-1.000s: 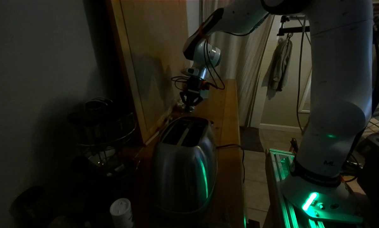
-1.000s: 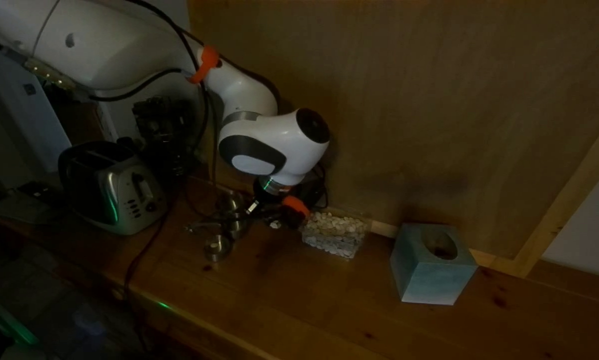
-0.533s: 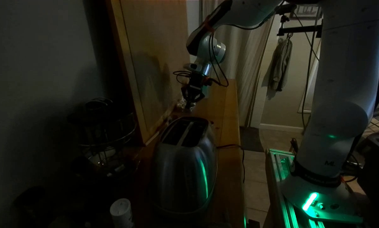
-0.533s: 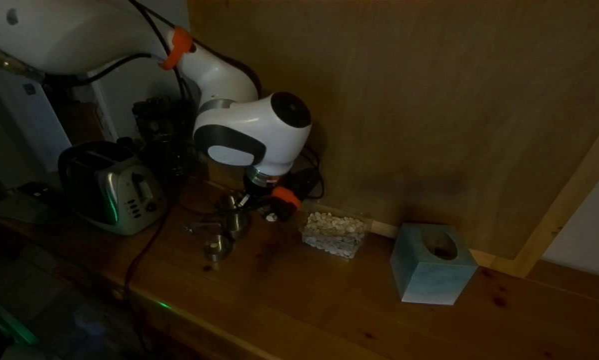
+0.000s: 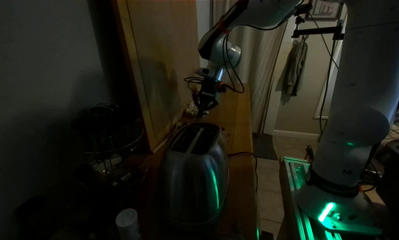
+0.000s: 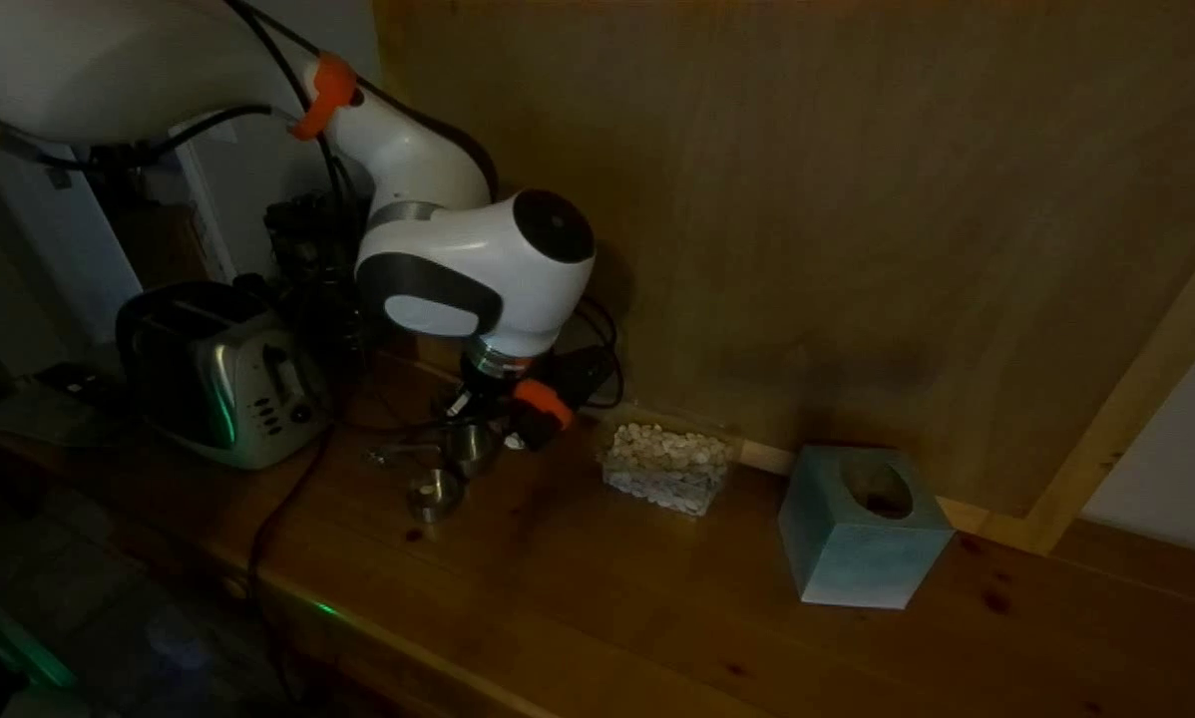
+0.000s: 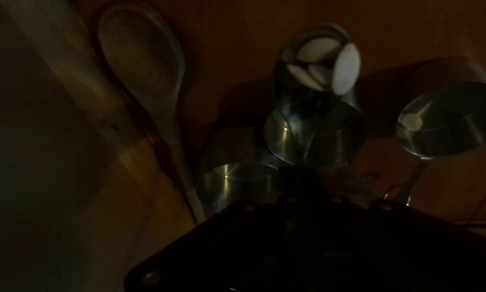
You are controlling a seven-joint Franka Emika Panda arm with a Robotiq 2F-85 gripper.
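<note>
My gripper (image 7: 302,172) is shut on the thin handle of a metal spoon (image 7: 295,125). Several flat white stones (image 7: 318,50) lie in the spoon's bowl, seen in the wrist view. Beneath the spoon is a metal measuring cup (image 7: 338,138). A second cup (image 7: 235,184) sits to its left, partly hidden by the gripper, and a third cup (image 7: 450,121) on the right has one pale stone (image 7: 411,121) in it. In an exterior view the gripper (image 6: 468,411) hangs over the cups, left of a clear box of white stones (image 6: 667,464). The fingers are very dark.
A wooden spoon (image 7: 141,56) lies by the wooden panel (image 6: 807,249) at the back. A toaster (image 5: 194,180) stands on the counter, its cord (image 6: 283,509) crossing the wood. A blue tissue box (image 6: 867,543) stands beyond the stones. A wire rack (image 5: 111,140) is beside the toaster.
The arm has moved left in the exterior view with the tissue box, away from the stone box and over the measuring cups. The grip on the spoon shows no change.
</note>
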